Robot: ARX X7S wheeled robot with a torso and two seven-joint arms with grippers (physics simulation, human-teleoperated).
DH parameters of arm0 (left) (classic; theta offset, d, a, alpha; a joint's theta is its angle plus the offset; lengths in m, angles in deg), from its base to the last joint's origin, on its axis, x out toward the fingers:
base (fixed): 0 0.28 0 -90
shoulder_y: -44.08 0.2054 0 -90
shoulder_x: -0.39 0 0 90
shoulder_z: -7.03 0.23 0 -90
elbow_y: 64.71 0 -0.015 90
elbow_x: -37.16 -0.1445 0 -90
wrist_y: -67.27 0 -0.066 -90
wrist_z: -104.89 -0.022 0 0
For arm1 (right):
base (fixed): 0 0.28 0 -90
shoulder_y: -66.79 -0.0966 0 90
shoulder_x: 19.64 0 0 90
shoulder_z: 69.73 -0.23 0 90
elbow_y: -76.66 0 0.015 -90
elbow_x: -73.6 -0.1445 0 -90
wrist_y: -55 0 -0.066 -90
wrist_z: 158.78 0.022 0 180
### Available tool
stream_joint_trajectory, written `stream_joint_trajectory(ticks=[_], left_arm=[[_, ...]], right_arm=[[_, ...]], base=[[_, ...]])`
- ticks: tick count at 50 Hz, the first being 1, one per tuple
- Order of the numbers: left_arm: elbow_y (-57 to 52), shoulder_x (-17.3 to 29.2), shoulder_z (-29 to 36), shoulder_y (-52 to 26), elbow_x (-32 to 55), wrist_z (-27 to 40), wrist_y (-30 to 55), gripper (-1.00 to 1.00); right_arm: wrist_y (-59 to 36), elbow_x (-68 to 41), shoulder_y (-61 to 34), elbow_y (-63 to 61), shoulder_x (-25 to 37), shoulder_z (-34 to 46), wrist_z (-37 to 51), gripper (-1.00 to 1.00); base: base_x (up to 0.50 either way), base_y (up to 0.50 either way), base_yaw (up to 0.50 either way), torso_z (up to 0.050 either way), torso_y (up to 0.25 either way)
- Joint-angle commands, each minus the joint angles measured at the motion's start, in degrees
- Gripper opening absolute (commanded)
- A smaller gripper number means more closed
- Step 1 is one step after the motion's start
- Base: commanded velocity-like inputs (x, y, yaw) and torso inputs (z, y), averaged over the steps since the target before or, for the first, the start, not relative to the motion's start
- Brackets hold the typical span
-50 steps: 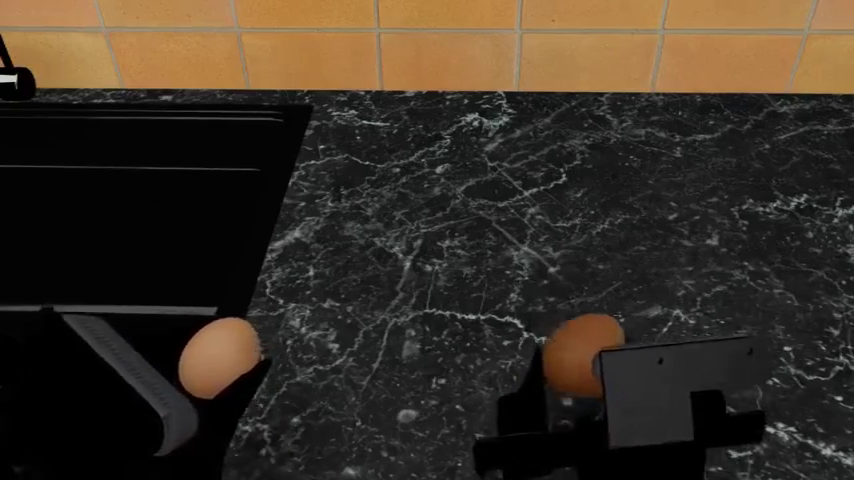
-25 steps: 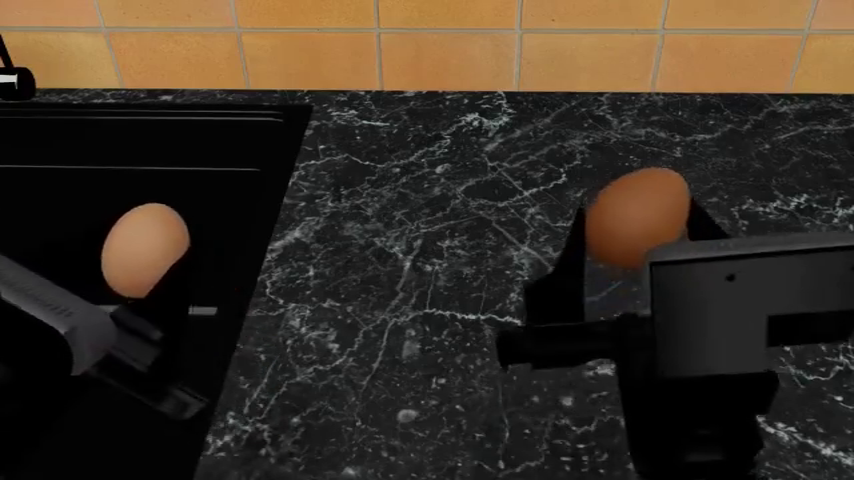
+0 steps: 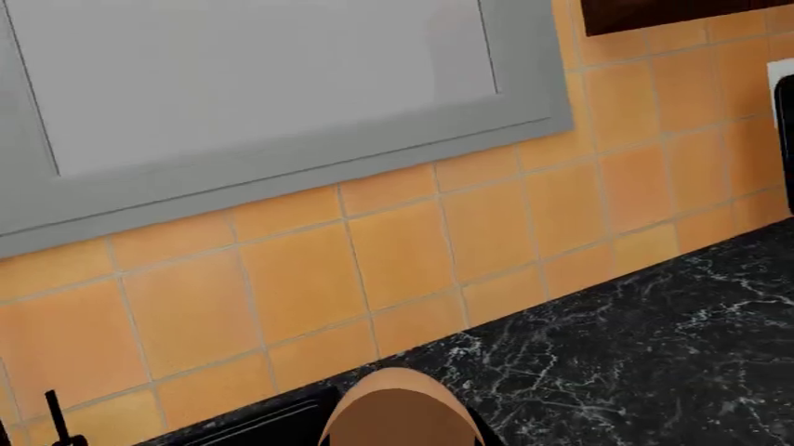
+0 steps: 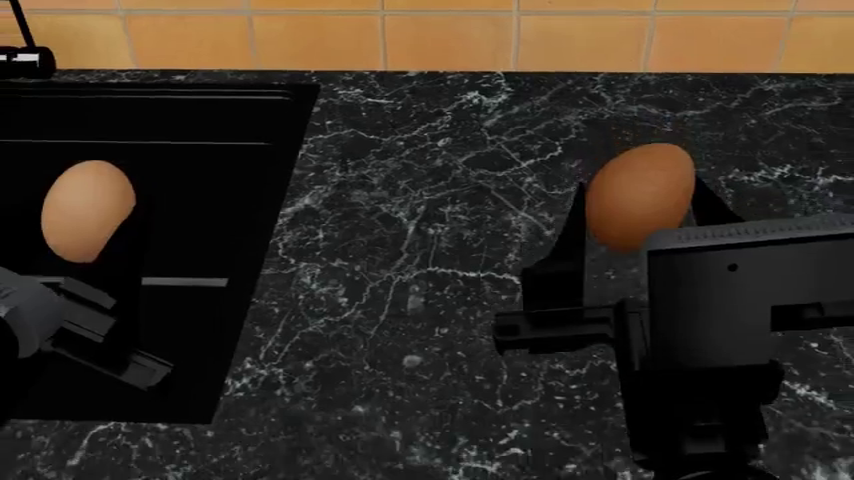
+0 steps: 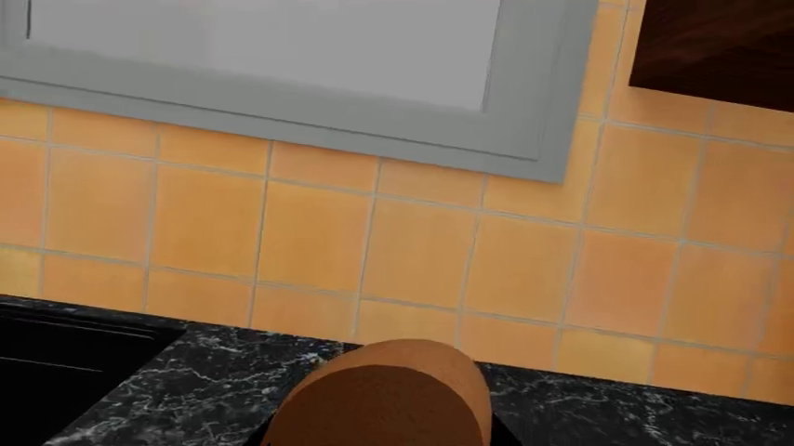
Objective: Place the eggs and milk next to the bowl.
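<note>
Two eggs show in the head view. The pale tan egg (image 4: 87,212) hangs over the black sink, with my left gripper (image 4: 88,235) shut on it; the left wrist view shows this egg (image 3: 397,415) close up between dark jaws. The darker reddish brown egg (image 4: 641,195) is raised above the marble counter, with my right gripper (image 4: 641,218) shut on it; it also fills the near edge of the right wrist view (image 5: 390,395). The milk and the bowl are out of view.
A black sink (image 4: 174,130) is set in the black marble counter (image 4: 427,250) at the left, with a faucet part (image 4: 27,60) at its far corner. An orange tile wall (image 4: 400,30) runs behind. A grey-framed window (image 5: 310,56) and a dark cabinet (image 5: 720,46) hang above.
Both grippers have risen from the frame's near edge with their eggs. The left egg has moved left over the sink. The head view has tilted slightly downward.
</note>
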Motion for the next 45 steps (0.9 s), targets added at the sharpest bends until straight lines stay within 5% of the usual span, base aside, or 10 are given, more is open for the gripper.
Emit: stream_joint_trajectory(ticks=[1, 22, 45], left_arm=[[0.14, -0.07, 0.58, 0.2, 0.31, 1.0, -0.77, -1.0], [0.2, 0.38, 0.77, 1.53, 0.37, 1.09, -1.8, -1.0], [0.92, 0.46, 0.7, 1.61, 0.22, 1.51, -2.9, -1.0]], right_arm=[[-0.42, 0.99, 0.39, -0.53, 0.19, 0.16, -0.7, -1.0], [-0.53, 0.67, 0.79, -0.71, 0.18, 0.74, -0.3, -1.0], [-1.05, -0.95, 0.81, -0.97, -0.23, -0.04, -0.14, -1.0]], base=[[-0.48, 0.0, 0.0, 0.0, 0.0], [-0.48, 0.0, 0.0, 0.0, 0.0], [-0.01, -0.36, 0.0, 0.0, 0.0]])
